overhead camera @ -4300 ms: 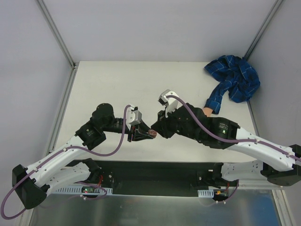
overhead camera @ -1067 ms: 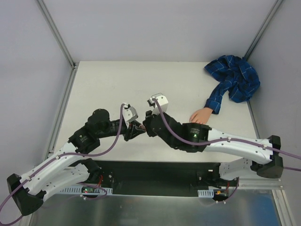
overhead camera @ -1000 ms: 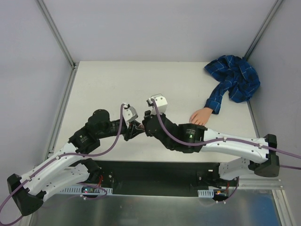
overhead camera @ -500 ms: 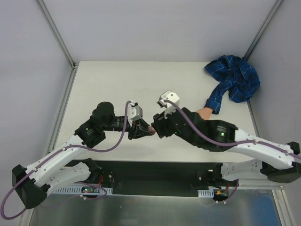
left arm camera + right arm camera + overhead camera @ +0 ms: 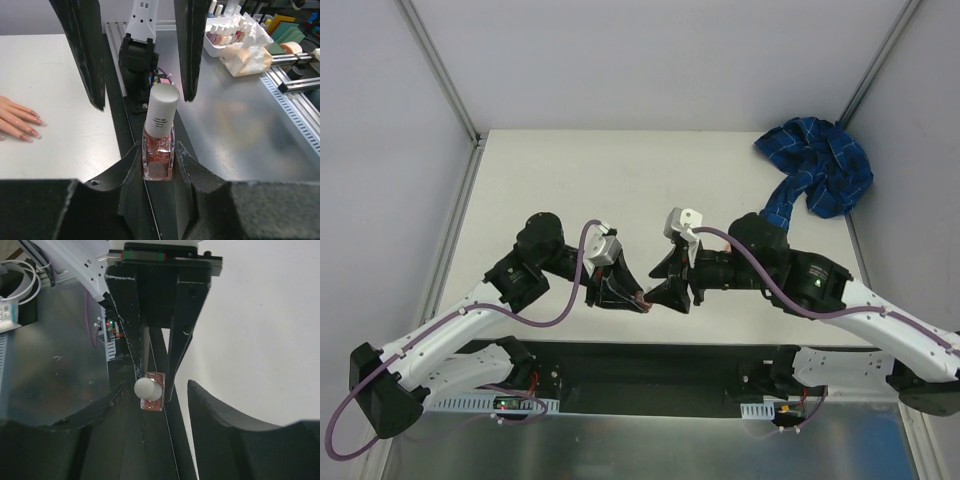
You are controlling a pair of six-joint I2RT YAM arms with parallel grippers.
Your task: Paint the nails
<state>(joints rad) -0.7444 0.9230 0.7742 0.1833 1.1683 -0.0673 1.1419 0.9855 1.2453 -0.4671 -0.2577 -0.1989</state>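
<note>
Nails (image 5: 31, 132) near capped bottle (image 5: 159, 150) in left end effector (image 5: 157, 162)

White table (image 5: 570, 170), grey enclosure walls (image 5: 650, 60), metal frame posts (image 5: 440, 70), even light.

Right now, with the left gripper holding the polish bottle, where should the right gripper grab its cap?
Probably the white cap by its round sides, approached end-on along the axis of the bottle. The left gripper clamps the glass body, so the cap sticks out free toward the open right gripper.
</note>
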